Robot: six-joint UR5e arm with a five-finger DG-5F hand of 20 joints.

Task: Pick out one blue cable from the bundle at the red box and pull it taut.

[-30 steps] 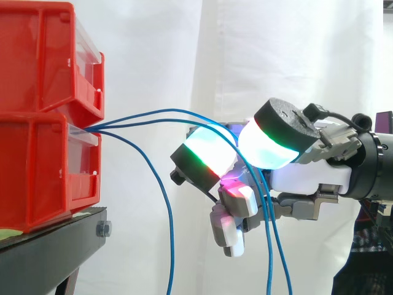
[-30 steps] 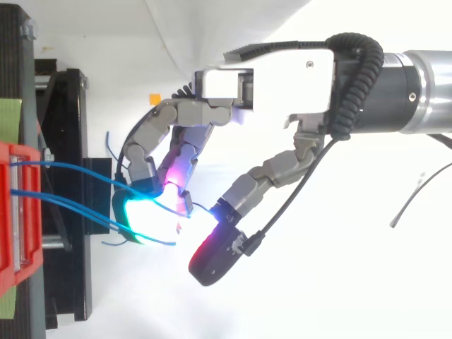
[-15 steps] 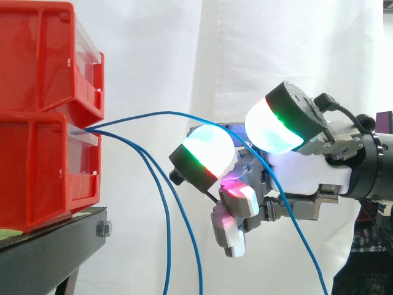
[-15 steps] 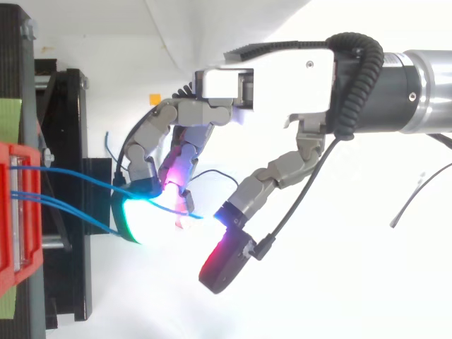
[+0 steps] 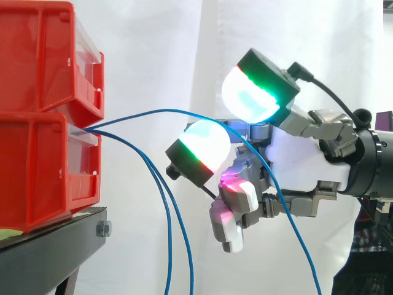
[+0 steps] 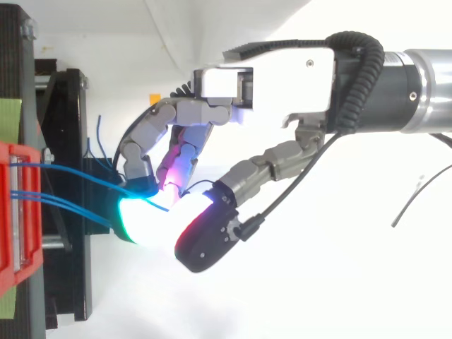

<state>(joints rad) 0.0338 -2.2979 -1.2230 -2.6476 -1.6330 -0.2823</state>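
Picking looks not yet done: the hand (image 5: 295,166) has thumb and curled fingers open around one loose blue cable (image 5: 159,111) arching from the front edge of the lower red bin (image 5: 37,172), so next it should close the pinch and draw back, clear of two slack cables (image 5: 169,258) hanging past the black stand (image 5: 49,258).

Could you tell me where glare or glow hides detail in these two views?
Top view: the background below the hand is washed out to plain white, and the upper cable fades out in the hand's glow. Side view: glare hides detail on the glowing fingertip domes; that cable shows clearly against the curtain.
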